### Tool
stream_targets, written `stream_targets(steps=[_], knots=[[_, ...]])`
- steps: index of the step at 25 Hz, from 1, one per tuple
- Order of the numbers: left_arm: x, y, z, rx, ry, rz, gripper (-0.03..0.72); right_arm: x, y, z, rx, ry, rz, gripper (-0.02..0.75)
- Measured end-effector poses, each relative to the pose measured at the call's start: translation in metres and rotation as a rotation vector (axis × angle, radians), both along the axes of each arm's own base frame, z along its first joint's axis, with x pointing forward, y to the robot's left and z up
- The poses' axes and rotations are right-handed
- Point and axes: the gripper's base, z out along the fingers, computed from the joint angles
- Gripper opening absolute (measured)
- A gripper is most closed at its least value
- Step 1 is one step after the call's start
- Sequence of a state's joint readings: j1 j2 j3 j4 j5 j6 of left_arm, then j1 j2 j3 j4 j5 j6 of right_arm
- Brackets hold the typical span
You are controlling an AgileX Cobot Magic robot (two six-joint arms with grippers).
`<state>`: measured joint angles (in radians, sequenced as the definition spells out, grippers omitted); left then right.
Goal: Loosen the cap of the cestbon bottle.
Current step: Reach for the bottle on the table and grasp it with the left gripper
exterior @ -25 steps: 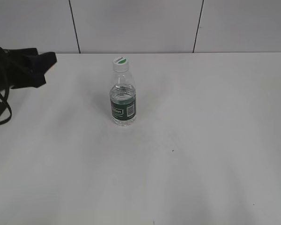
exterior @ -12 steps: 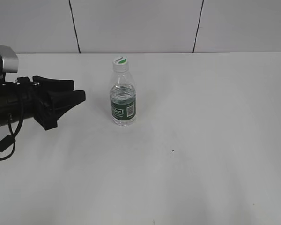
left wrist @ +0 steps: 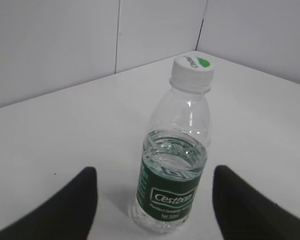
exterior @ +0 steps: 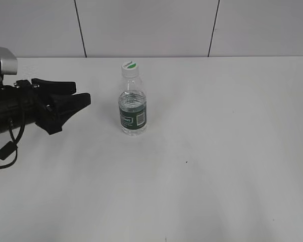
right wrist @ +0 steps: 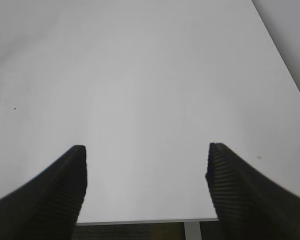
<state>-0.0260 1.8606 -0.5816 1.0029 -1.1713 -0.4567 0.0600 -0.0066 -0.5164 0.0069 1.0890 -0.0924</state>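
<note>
The cestbon bottle stands upright on the white table, clear and ribbed, with a dark green label band and some water inside. Its white cap with a green patch sits on the neck. My left gripper is open, to the left of the bottle and apart from it, fingers pointing at it. In the left wrist view the bottle and cap stand ahead between the open fingers. My right gripper is open and empty over bare table; it is out of the exterior view.
The white table spreads around the bottle, with a grey panelled wall behind it. In the right wrist view the table's edge lies just below the open fingers, with dark floor beyond.
My left arm has come in from the far left toward the bottle, with the gripper now open and aimed at it. The bottle has not moved.
</note>
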Motion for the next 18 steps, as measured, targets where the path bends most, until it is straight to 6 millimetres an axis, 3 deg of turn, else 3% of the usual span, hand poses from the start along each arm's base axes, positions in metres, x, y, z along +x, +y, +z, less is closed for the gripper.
stream_targets(steps=[5, 7, 13, 18], knots=[[0.003, 0.002, -0.004, 0.000, 0.006, 0.030, 0.550, 0.000, 0.000, 0.000, 0.000, 0.000, 0.000, 0.569], [0.007, 0.002, -0.010, 0.009, 0.016, 0.032, 0.583, 0.000, 0.000, 0.000, 0.000, 0.000, 0.000, 0.569], [0.026, -0.004, -0.027, 0.000, 0.020, -0.008, 0.591, 0.000, 0.000, 0.000, 0.000, 0.000, 0.000, 0.569], [0.045, -0.022, -0.044, 0.010, 0.014, -0.102, 0.591, 0.000, 0.000, 0.000, 0.000, 0.000, 0.000, 0.569]])
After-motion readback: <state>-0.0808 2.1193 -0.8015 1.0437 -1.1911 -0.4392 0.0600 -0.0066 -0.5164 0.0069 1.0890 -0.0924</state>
